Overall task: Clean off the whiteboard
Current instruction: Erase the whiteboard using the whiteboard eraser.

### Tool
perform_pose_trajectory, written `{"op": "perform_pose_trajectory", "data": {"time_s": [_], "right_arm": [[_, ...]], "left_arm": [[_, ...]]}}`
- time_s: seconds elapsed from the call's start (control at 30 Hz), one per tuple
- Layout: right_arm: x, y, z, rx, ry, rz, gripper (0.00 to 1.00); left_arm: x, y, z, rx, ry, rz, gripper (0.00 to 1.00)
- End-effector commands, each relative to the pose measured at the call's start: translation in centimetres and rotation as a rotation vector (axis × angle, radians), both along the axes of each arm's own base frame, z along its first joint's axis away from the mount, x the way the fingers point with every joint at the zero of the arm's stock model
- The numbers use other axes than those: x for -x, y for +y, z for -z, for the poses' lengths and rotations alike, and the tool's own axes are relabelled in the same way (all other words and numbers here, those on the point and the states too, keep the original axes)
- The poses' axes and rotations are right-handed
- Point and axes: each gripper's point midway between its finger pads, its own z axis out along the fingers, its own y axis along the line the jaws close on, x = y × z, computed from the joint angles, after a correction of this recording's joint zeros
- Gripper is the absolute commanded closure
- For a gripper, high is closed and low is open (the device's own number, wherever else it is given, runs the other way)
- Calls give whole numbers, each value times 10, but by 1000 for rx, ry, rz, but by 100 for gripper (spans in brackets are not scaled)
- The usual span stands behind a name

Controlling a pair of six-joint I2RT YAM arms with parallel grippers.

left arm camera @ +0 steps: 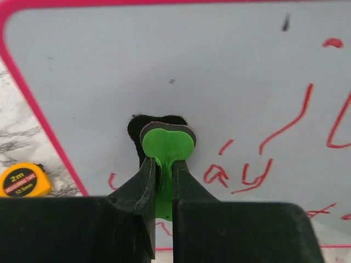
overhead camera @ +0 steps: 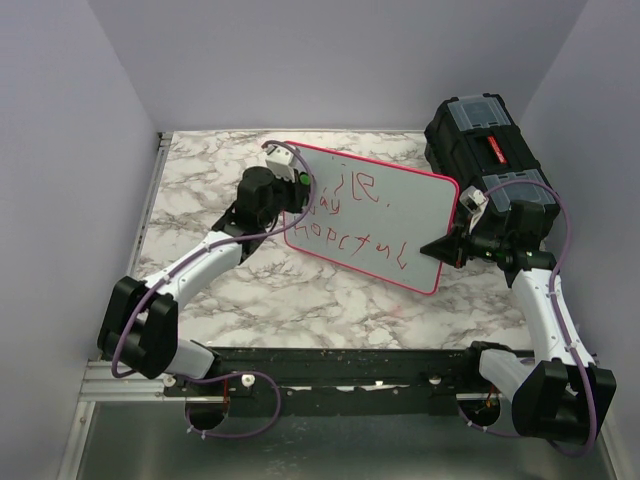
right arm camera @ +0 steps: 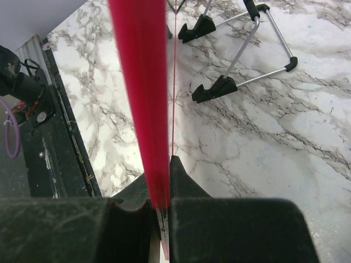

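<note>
At the left, my left gripper [left arm camera: 163, 171] is clamped tight on the stem of a small eraser [left arm camera: 167, 143] with a green plastic grip and a black felt pad, and the pad is pressed against the left part of the large rectangular whiteboard [overhead camera: 370, 215]. The whiteboard sits at the middle of the table, its long axis running left to right and slanting a little towards me at its right end, the written face turned up to the overhead camera. It is white with a thin pink-red rim and rounded corners, and untidy red marker letters run along the long axis in about three lines, most of them right of the eraser. My right gripper [overhead camera: 450, 243] is closed on the whiteboard's right rim, which my right wrist camera sees edge-on as a blurred pink-red strip pinched between the fingers. To the right of it in that view a thin metal wire stand [right arm camera: 241, 49] with black feet lies on the table [overhead camera: 200, 180], whose top is white marble-patterned with grey veins. A yellow round tape measure [left arm camera: 22, 181] lies just beside the whiteboard's left edge. A black plastic toolbox [overhead camera: 485, 140] stands at the far right, and plain pale lilac walls [overhead camera: 330, 60] enclose the table.
</note>
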Motion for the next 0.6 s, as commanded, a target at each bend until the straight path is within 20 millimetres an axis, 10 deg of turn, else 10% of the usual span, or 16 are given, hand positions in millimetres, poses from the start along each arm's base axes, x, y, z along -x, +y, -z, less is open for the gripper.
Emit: {"op": "perform_pose_trajectory", "data": {"time_s": [0.0, 0.23, 0.57], "right_arm": [[-4, 1, -10, 19, -102, -29, 100], [-5, 1, -10, 18, -100, -28, 99], [-4, 1, -12, 19, -110, -31, 100]], "left_arm": [[26, -39, -1, 19, -4, 111, 100], [37, -58, 2, 11, 2, 136, 100], [3, 0, -4, 29, 4, -4, 100]]}}
